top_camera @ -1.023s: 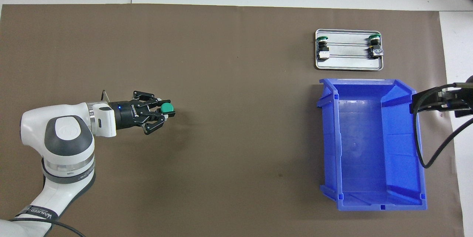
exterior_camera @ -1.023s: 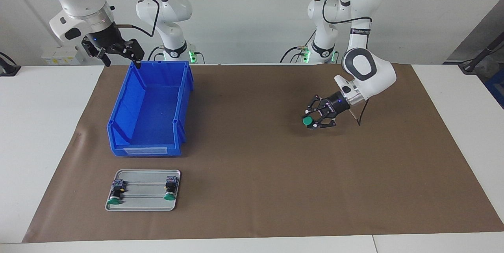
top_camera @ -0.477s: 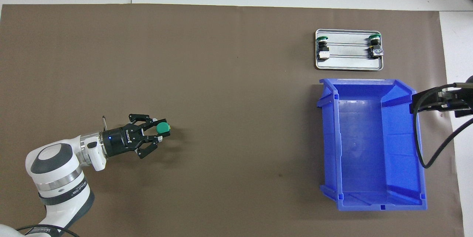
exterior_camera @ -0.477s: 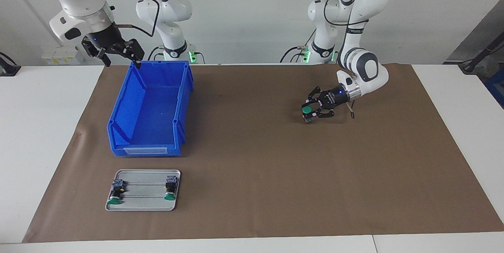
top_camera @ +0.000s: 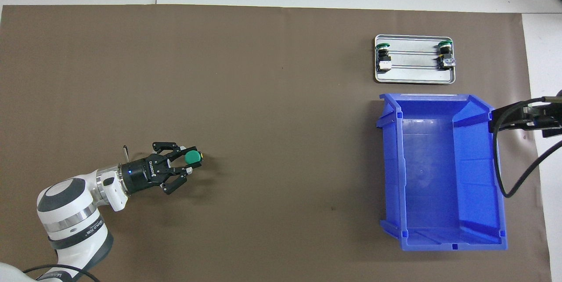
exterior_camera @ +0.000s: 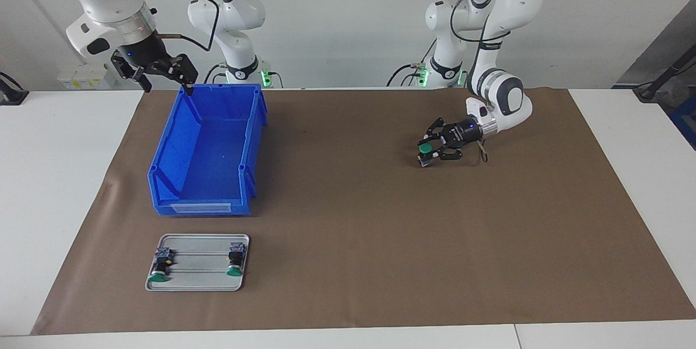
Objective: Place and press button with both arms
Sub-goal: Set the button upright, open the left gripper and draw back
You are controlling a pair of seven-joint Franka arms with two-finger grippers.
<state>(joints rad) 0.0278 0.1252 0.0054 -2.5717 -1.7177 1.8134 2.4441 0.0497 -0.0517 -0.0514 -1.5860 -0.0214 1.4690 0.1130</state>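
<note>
The left arm [exterior_camera: 500,96] folds in toward its own base — a second ago its wrist hung out over the brown mat [exterior_camera: 353,262], now the elbow stands taller. With it the left gripper [exterior_camera: 429,154] dips slightly, still clear of the mat, and sits closer to the robots' edge. The button [exterior_camera: 424,148] it grips comes down with it — green cap up; contact between its lower end and the mat cannot be told. The right gripper [exterior_camera: 163,69] stays about where it was.
</note>
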